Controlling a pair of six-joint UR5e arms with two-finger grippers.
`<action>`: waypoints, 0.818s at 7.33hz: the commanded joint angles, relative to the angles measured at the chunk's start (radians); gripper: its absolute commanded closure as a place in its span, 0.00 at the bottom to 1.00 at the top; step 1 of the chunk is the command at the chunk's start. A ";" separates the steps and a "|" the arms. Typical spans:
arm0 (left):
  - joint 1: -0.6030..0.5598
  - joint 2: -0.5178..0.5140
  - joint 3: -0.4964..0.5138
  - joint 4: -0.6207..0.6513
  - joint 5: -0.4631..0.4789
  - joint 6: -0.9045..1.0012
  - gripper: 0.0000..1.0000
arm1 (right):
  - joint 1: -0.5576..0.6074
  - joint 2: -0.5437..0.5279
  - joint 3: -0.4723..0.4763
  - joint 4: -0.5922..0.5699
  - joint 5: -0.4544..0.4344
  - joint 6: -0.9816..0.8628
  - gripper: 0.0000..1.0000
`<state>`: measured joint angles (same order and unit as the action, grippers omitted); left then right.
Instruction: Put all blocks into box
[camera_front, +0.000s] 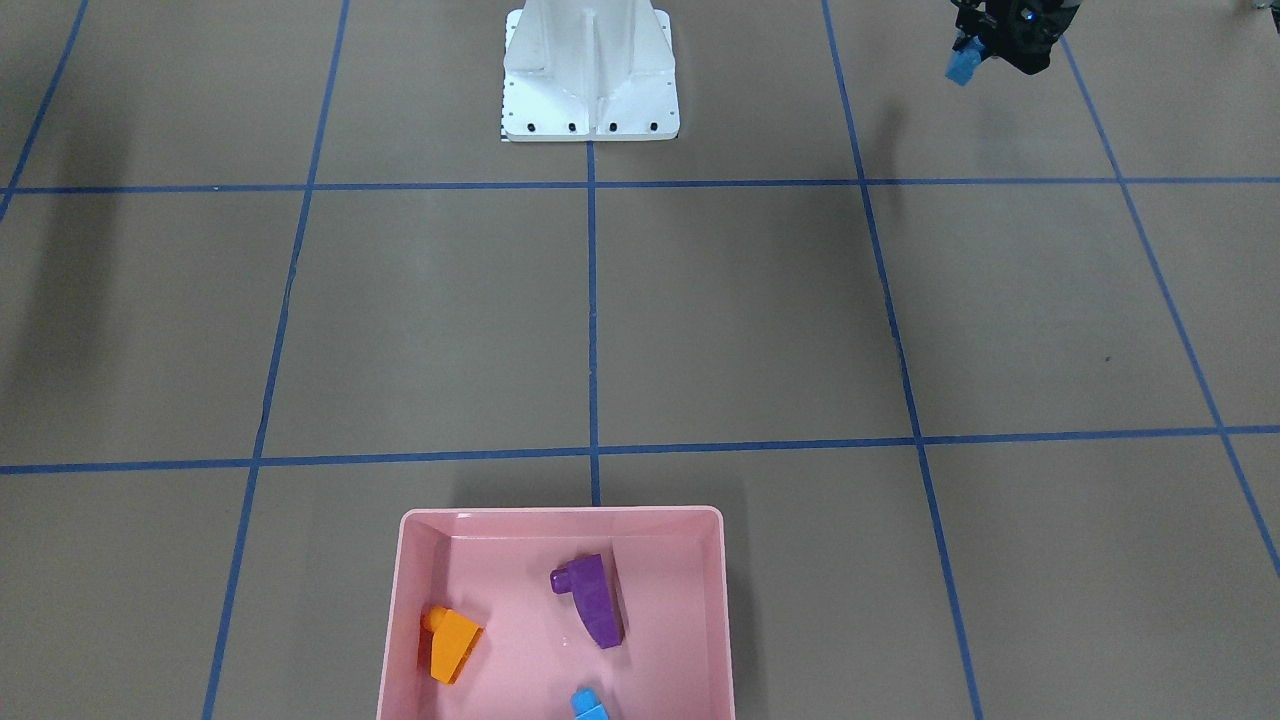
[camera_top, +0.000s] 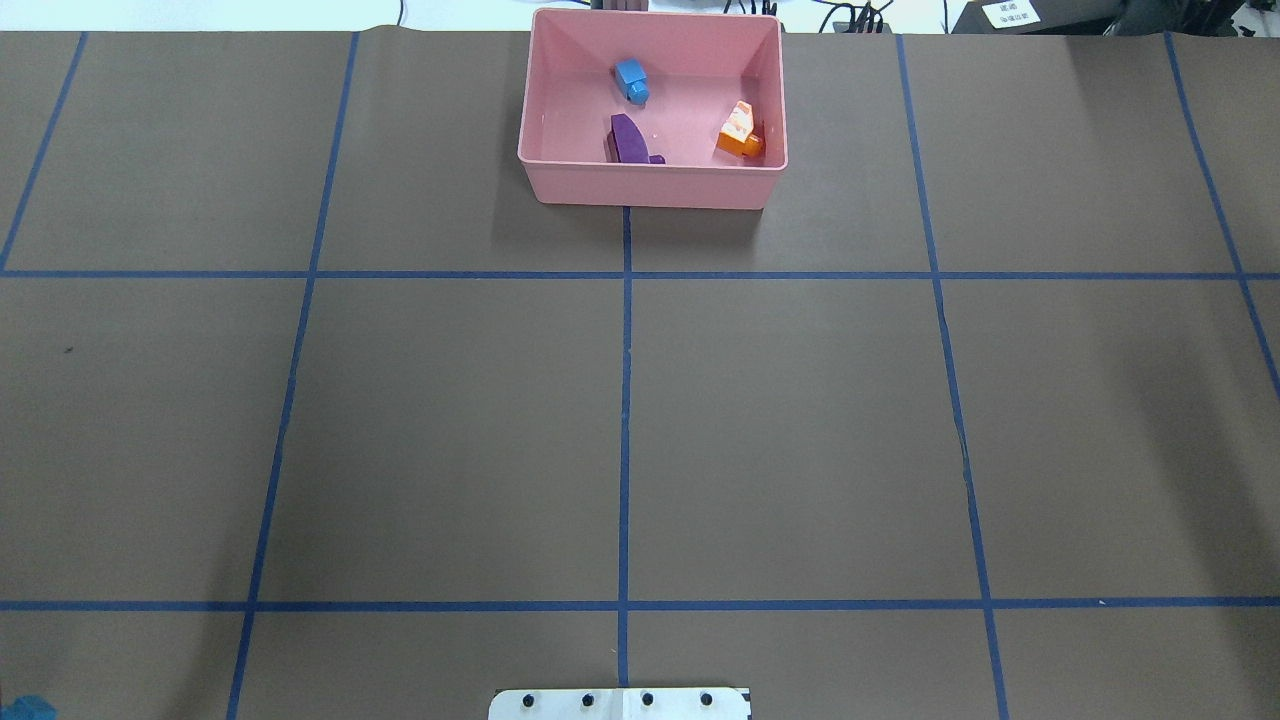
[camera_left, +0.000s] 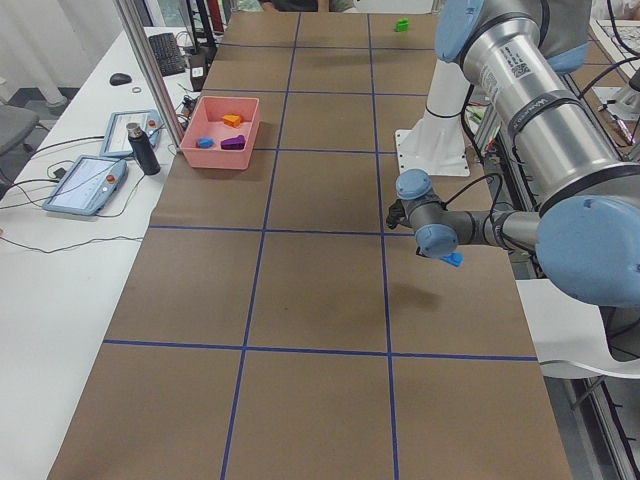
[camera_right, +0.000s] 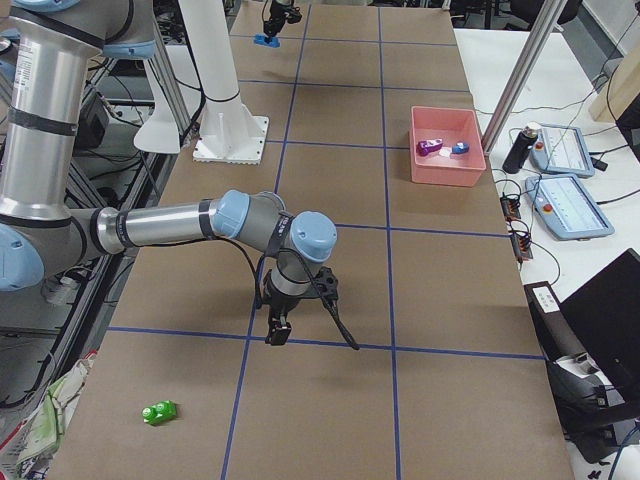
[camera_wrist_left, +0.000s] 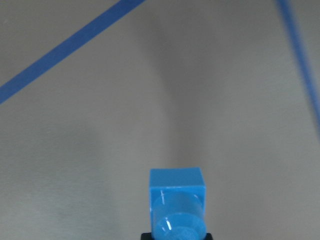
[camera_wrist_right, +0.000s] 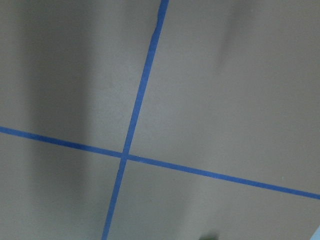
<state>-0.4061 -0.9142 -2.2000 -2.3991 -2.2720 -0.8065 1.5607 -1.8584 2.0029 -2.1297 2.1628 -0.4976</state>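
The pink box (camera_front: 560, 513) holds a purple sloped block (camera_front: 592, 600), an orange sloped block (camera_front: 452, 645) and a small light-blue block (camera_front: 588, 706). Far from the box, near the robot's base, my left gripper (camera_front: 968, 52) is shut on another light-blue block (camera_front: 963, 68). This block (camera_wrist_left: 177, 205) hangs above bare table in the left wrist view. A green block (camera_right: 158, 411) lies on the table at the robot's right end. My right gripper (camera_right: 277, 333) hovers high a little way from it. The right gripper is open.
The white robot base (camera_front: 590, 80) stands at the middle of the near table edge. Beyond the table edge by the box are a dark bottle (camera_left: 140, 148) and two tablets (camera_right: 565, 200). Blue tape lines grid the brown tabletop.
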 joint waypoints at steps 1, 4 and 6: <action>-0.260 -0.172 0.020 0.015 -0.205 -0.003 1.00 | 0.001 -0.101 0.002 0.077 -0.004 -0.009 0.00; -0.419 -0.493 0.046 0.310 -0.242 -0.003 1.00 | 0.001 -0.163 -0.143 0.274 -0.018 -0.022 0.00; -0.470 -0.656 0.054 0.490 -0.238 -0.003 1.00 | 0.001 -0.174 -0.313 0.464 -0.029 -0.027 0.00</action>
<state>-0.8433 -1.4713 -2.1511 -2.0129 -2.5113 -0.8099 1.5616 -2.0235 1.7936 -1.7781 2.1384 -0.5208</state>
